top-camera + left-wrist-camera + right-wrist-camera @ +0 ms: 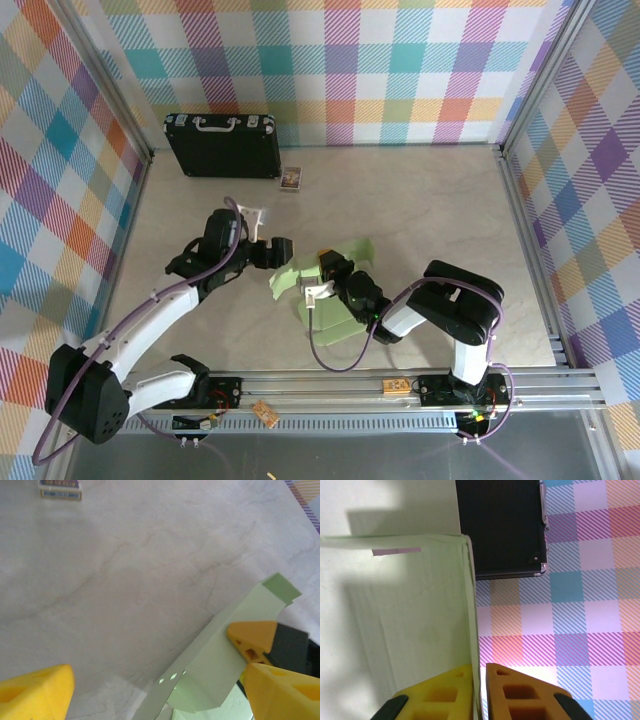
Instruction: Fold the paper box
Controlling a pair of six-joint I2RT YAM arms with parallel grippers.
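Box: your pale light-green thin card paper box [352, 252] sits mid-way across the pale marbled table [430, 200], between the arms. One wall stands upright and other panels lie flat.
Right arm: your right gripper [479, 672] is pinched tight on that upright wall's edge.
Left arm: your left gripper [157, 680] gapes wide and grips nothing, with a flap just beside one finger.
Done: by my read, one wall is raised, so it's early going.
To do: the other walls, the tabs and closing up, so most of the job is ahead of you.

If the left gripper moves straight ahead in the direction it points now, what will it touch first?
Most likely the paper box: its green flap lies just ahead of the open left gripper, pinched by the right gripper. Depth is unclear.
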